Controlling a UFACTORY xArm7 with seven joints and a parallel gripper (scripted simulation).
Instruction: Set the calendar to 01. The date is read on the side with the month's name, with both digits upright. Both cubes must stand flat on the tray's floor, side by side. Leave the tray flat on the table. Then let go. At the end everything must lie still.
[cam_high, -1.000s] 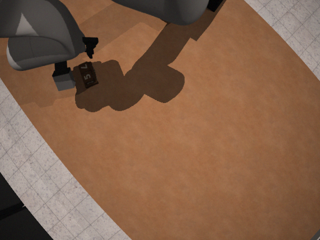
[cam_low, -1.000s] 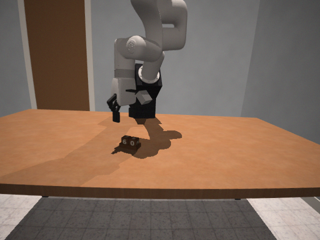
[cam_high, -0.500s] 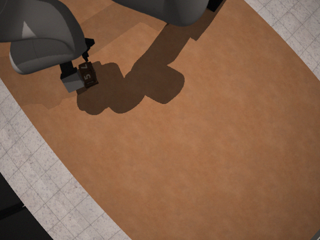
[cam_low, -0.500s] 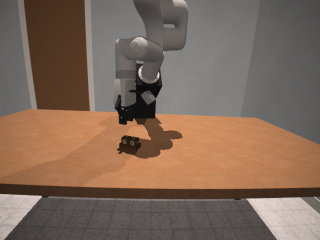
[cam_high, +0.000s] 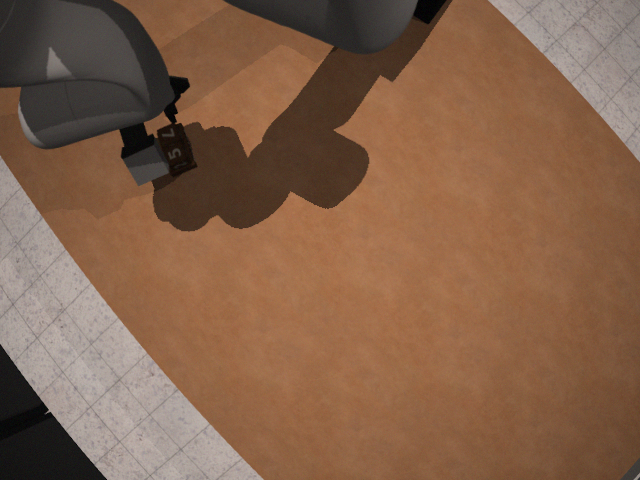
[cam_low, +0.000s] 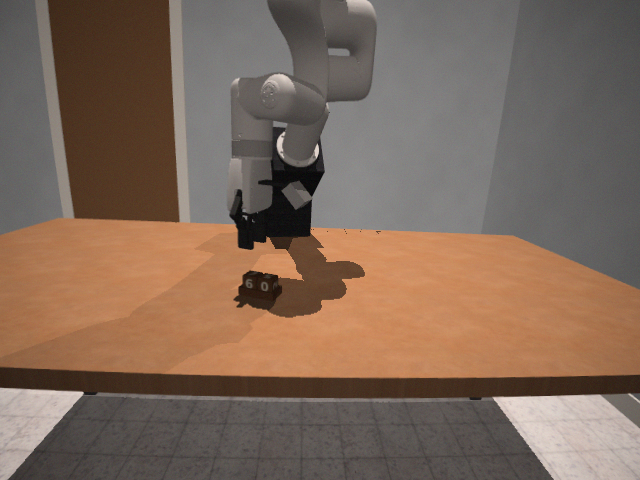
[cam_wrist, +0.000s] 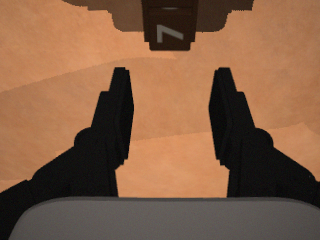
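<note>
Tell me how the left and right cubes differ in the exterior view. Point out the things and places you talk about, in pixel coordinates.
The left cube (cam_high: 168, 133) (cam_low: 249, 283) (cam_wrist: 170, 33) shows 6 toward the viewer; the right cube (cam_high: 174, 153) (cam_low: 265, 285) (cam_wrist: 170, 4) shows 0. The right cube also shows its outer side, while the left cube's is hidden. Both are dark brown with pale digits.

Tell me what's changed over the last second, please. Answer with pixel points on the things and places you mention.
The gripper (cam_high: 173, 115) (cam_low: 253, 240) (cam_wrist: 171, 87) turned and shifted rightward and slightly down in the exterior view, then barely moved in the last half second. Nothing was grasped or released. The cubes (cam_high: 174, 150) (cam_low: 249, 283) (cam_wrist: 170, 34) still show 6 and 0 there; the tray (cam_low: 258, 294) stayed put.
</note>
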